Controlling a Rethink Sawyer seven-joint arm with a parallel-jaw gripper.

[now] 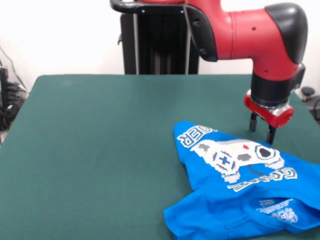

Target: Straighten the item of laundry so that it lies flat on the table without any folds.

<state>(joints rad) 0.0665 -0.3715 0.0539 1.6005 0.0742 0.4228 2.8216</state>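
The item of laundry (240,190) is a bright blue T-shirt with a white pixel graphic and outlined lettering, lying rumpled at the near right of the dark green table (100,150). Its neck opening is at the near side, showing a printed neck label, and it runs off the frame's right and bottom edges. My gripper (262,129) hangs from the red arm just above the shirt's far right edge. Its two dark fingers (253,121) point down with a gap between them and nothing held.
The black pedestal (160,40) stands at the table's far side. Cables and dark equipment (9,100) sit beyond the table's left edge. A dark object (310,95) lies off the right edge.
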